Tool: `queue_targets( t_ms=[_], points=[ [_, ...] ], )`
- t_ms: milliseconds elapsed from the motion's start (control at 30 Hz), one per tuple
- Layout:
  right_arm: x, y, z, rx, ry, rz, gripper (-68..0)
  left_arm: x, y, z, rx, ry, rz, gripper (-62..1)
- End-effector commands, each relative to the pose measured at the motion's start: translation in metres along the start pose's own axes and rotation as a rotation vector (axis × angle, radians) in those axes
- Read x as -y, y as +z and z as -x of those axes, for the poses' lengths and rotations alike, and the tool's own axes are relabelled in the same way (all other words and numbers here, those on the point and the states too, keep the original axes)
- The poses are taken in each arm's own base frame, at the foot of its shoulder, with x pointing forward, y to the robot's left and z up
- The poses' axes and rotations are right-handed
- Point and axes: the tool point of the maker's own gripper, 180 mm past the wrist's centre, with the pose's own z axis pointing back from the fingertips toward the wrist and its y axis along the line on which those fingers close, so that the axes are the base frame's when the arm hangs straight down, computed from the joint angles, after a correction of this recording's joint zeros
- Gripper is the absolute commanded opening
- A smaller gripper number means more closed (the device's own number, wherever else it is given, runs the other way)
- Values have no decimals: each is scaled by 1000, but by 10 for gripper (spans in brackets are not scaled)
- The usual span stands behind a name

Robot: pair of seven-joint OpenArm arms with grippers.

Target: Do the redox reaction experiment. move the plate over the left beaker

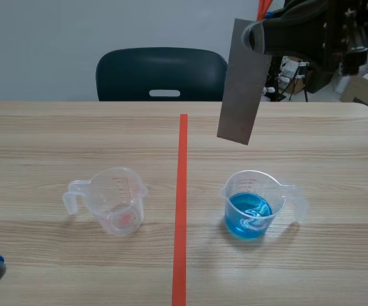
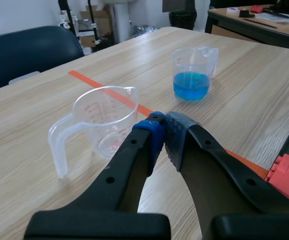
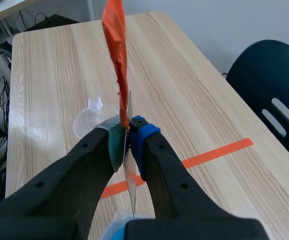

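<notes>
A grey metal plate hangs upright and a little tilted above the table's right half, higher than the blue beaker and behind it. My right gripper is shut on its top end. In the right wrist view the plate shows edge-on between the pads, with an orange-red strip rising from its top at the right gripper. The empty clear left beaker stands left of the tape line. The right beaker holds blue liquid. My left gripper is shut on nothing, low at the near left, with the empty beaker just ahead.
An orange-red tape line splits the table down the middle. A dark blue chair stands behind the far edge. Boxes and clutter lie beyond the table's far right. Coloured bricks show off the table's edge beside the left arm.
</notes>
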Motion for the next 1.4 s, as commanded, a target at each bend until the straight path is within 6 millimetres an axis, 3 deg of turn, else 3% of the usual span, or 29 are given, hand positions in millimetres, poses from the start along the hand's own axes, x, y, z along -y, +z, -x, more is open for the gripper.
queue_targets(
  t_ms=[0, 233, 533, 833, 933, 1167, 1267, 1367],
  points=[
    [-2, -4, -19, 46, 33, -18, -669, -2, 4, 1, 18, 3, -30, -581],
    [-17, -38, -14, 35, 67, -67, -669, 6, 23, 9, 68, 56, -105, -581],
    [-32, -81, -20, 55, 82, -88, -669, 22, 39, 20, 98, -22, -206, -581],
    [-47, -116, -22, 60, 40, -137, -669, 27, 32, 33, 119, -14, -341, -580],
    [-49, -125, -19, 46, 26, -144, -669, 21, 25, 30, 164, -10, -393, -498],
    [-53, -137, -22, 55, 21, -151, -669, 7, 18, 24, 254, 7, -522, -123],
    [-57, -141, -25, 65, 21, -159, -669, 1, 18, 19, 294, 11, -569, -67],
    [-61, -145, -26, 58, 19, -172, -669, 1, 18, 14, 325, 3, -571, -52]
  ],
)
